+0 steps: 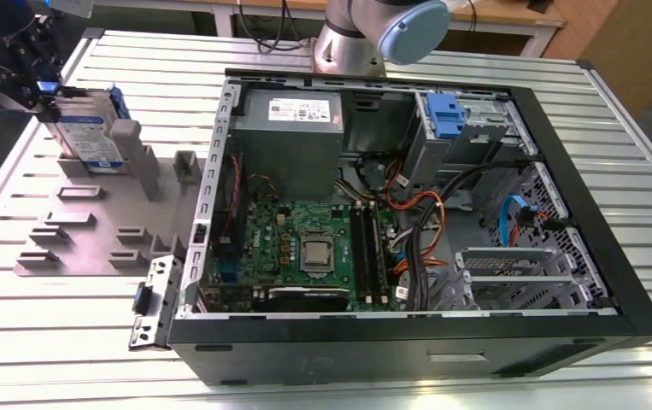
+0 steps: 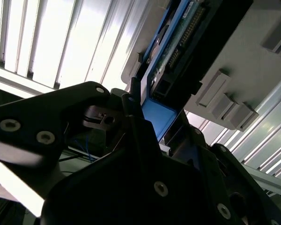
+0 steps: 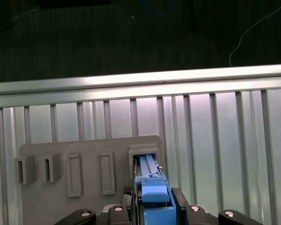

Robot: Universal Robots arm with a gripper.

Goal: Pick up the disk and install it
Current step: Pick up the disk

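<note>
The disk (image 1: 86,132), a silver-grey drive with a white-and-blue label in a blue carrier, stands on edge in a slot of the grey holder plate (image 1: 86,231) at the exterior view's left. My gripper (image 1: 43,85) is at its upper end. In the first wrist view the fingers (image 3: 178,204) press against both sides of the blue carrier end of the disk (image 3: 150,173), so my gripper (image 3: 157,206) is shut on it. The second wrist view shows the disk (image 2: 178,47) edge-on between the dark fingers (image 2: 131,112), its lower part still in the holder.
An open computer case (image 1: 599,256) lies to the exterior view's right of the holder, with a motherboard (image 1: 302,248), a grey power supply (image 1: 291,120), cables, and a drive bay (image 1: 445,115) with a blue carrier. The ribbed metal table (image 1: 75,342) ends just beyond the holder.
</note>
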